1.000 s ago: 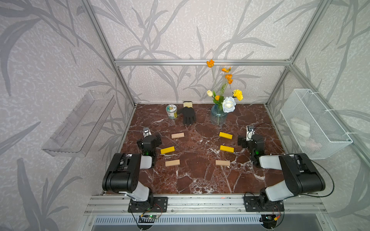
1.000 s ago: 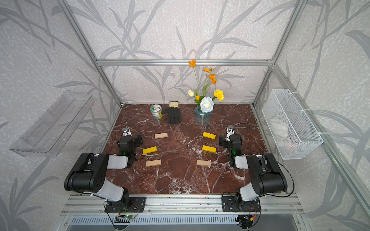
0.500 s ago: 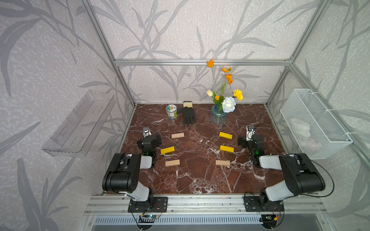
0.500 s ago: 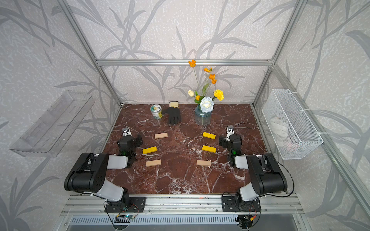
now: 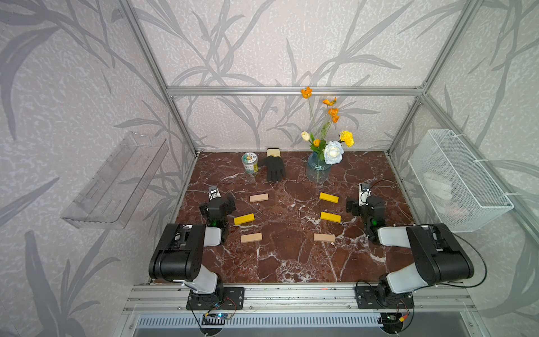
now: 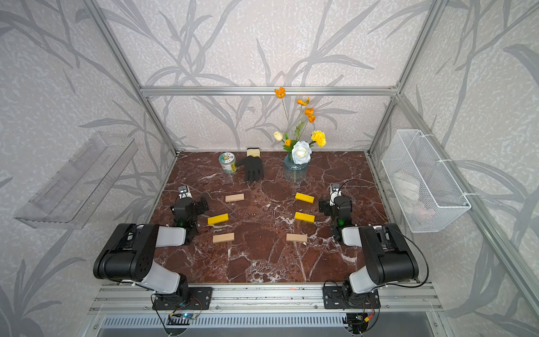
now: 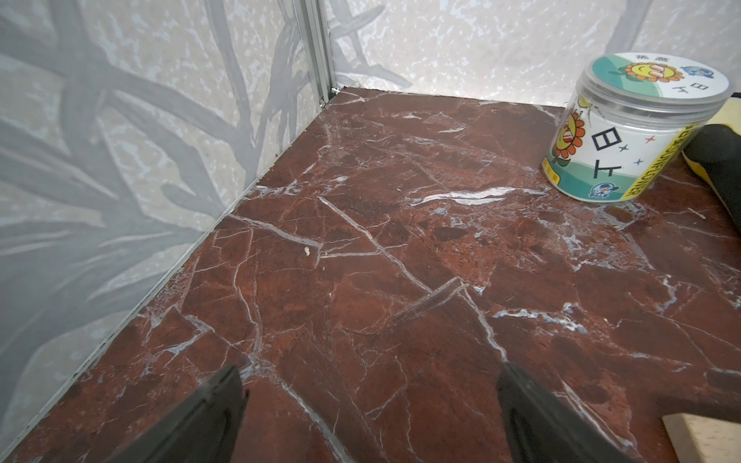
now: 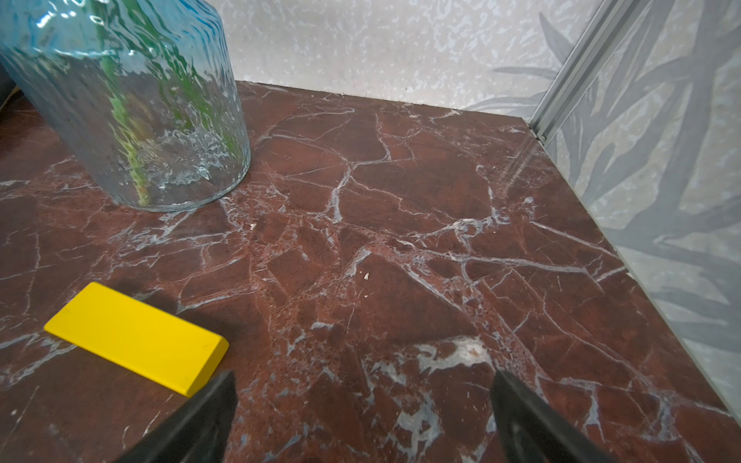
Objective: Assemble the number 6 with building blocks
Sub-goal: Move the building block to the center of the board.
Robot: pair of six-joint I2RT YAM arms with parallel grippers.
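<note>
Top views: six flat building blocks (image 5: 244, 218) (3 yel, 3 tan) all apart; left fingers (image 7: 208, 417), right fingers (image 8: 200, 421) wide.

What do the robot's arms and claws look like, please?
Both the left arm and right arm have bulky black joint housings, pale grey links and a green wrist light. A thin black cable loops from the right. The left claw and right claw have plain black tapered fingers.
</note>
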